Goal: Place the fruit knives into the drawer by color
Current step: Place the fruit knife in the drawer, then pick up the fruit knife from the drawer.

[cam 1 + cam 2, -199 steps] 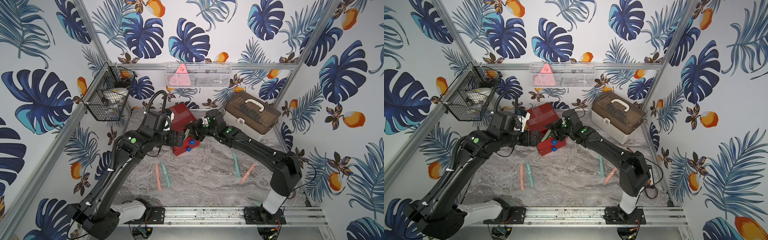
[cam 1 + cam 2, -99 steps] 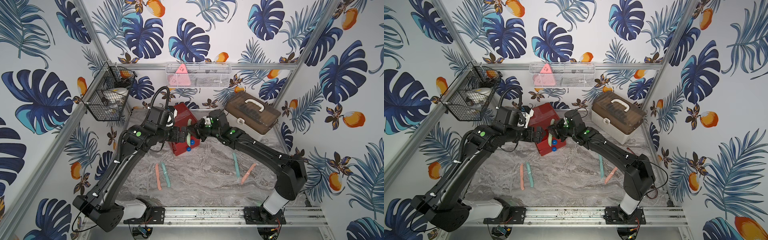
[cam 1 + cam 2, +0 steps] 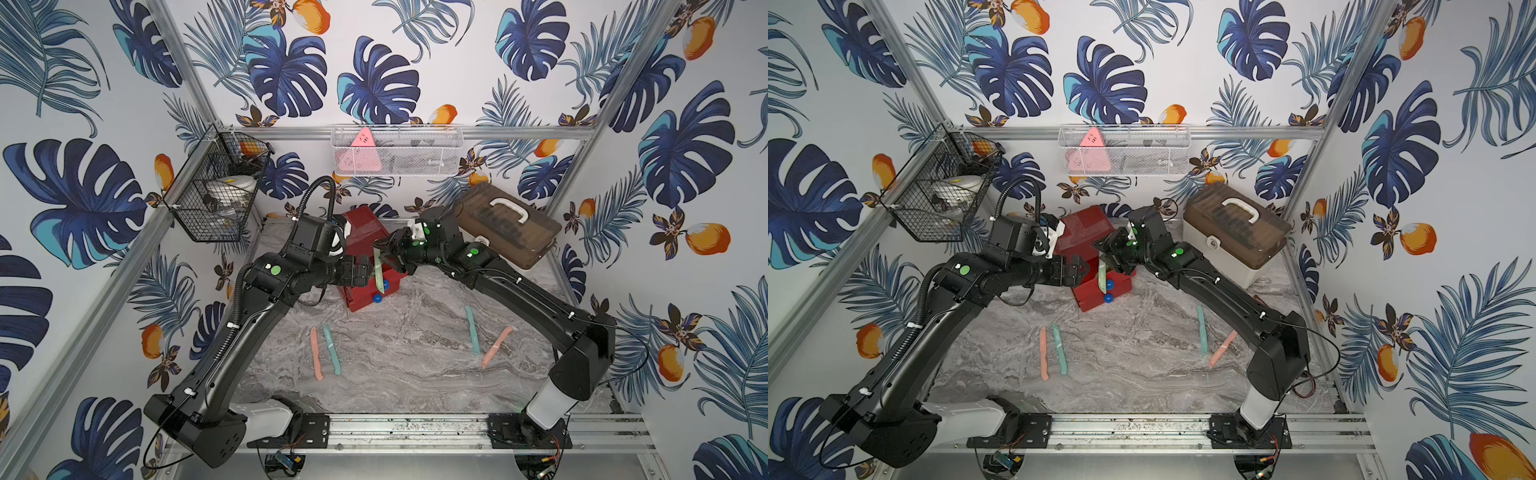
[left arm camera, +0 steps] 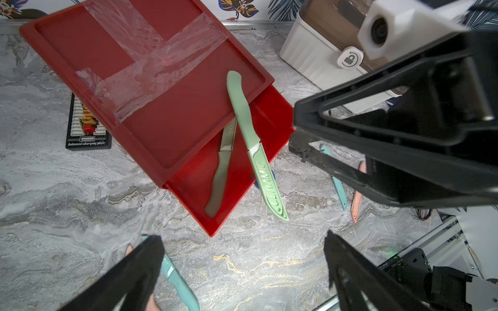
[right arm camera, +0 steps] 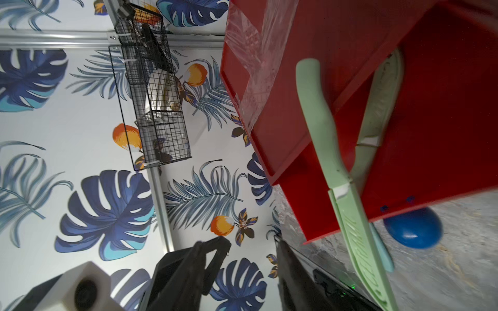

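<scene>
The green knife (image 4: 249, 134), probably light, stiff and slick, lies propped over the open top drawer (image 4: 188, 185), handle on the chest top (image 4: 151, 80), best pinched across that handle; left claw (image 4: 242, 239) and right claw (image 5: 250, 241) gape empty

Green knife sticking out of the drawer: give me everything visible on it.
The green knife is pale mint, matte plastic by its look, slightly curved: smooth handle, blade cover embossed CERAMIC. It lies slanted, handle on top of the chest, tip overhanging the front of the open top drawer. Nothing grips it.
</scene>
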### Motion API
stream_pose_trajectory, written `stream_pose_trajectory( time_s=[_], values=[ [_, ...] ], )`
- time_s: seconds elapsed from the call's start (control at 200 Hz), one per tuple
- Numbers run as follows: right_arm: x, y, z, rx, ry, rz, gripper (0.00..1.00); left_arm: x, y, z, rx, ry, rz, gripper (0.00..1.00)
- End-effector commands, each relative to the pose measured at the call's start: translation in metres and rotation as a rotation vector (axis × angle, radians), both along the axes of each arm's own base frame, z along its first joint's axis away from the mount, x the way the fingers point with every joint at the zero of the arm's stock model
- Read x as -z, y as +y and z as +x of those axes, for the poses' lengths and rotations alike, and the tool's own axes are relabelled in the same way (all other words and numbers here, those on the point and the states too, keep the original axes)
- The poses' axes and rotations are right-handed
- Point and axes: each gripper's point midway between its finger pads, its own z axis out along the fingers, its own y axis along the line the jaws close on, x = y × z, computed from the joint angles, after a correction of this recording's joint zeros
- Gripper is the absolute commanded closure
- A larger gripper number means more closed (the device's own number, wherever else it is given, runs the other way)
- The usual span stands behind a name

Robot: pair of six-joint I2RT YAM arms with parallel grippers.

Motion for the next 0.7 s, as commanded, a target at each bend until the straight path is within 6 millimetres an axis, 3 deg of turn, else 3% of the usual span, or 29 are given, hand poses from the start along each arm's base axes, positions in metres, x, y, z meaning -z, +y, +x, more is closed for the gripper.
stream_pose_trajectory(
  time_s=[0.0, 0.18, 0.27, 0.42, 0.435, 0.475, 0.695],
  values=[
    [0.031, -0.009, -0.006, -0.095, -0.015, -0.219, 0.53, -0.005, -0.003, 0.003, 0.017, -0.025, -0.014, 0.01],
    [0.057, -0.009, -0.001, -0.239, -0.044, -0.433, 0.53, -0.005, -0.004, 0.006, 0.021, -0.024, -0.015, 0.01],
    [0.061, -0.016, 0.004, -0.265, -0.075, -0.528, 0.54, -0.007, -0.003, 0.006, 0.02, -0.03, -0.011, 0.01],
    [0.057, -0.021, 0.007, -0.284, -0.129, -0.579, 0.53, -0.003, -0.004, 0.007, 0.023, -0.021, -0.009, 0.01],
    [0.069, -0.02, 0.01, -0.292, -0.112, -0.597, 0.53, -0.002, -0.004, 0.007, 0.022, -0.019, -0.008, 0.01],
    [0.074, -0.019, 0.011, -0.303, -0.11, -0.609, 0.53, -0.003, -0.004, 0.007, 0.022, -0.021, -0.009, 0.01],
    [0.086, -0.012, 0.015, -0.355, -0.143, -0.626, 0.51, 0.0, -0.005, 0.008, 0.022, -0.014, -0.015, 0.01]
  ],
)
